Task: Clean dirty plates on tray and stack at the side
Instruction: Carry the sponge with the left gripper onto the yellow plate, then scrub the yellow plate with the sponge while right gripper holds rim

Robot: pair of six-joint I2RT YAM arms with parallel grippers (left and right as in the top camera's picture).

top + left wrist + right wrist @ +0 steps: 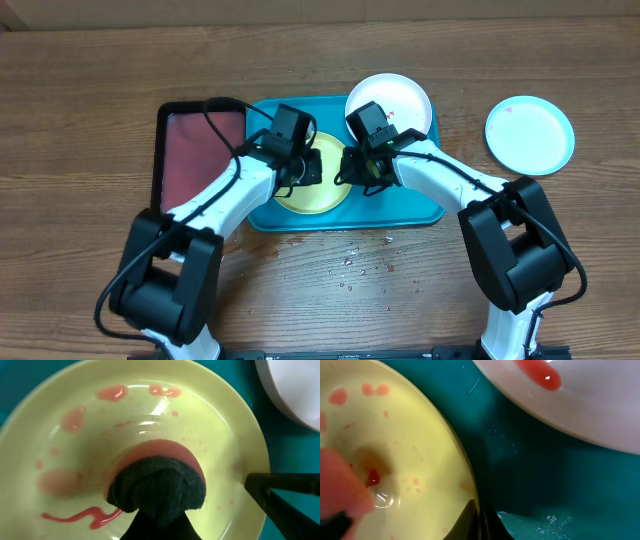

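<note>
Pinching a dark fuzzy cloth [157,485], left gripper [308,168] presses it onto glossy round yellow plate [210,425]; right gripper [482,520] clamps its rim.

Robotics lab setup: twin white arms [215,200] on wooden tabletop [80,100].

In the tray [412,206] a plate [326,196] lies left and a second plate [400,100] far right, perhaps overlapping the rim. A third plate [530,135] lies on the table [100,80], right. A smaller tray [195,150] abuts left.
</note>
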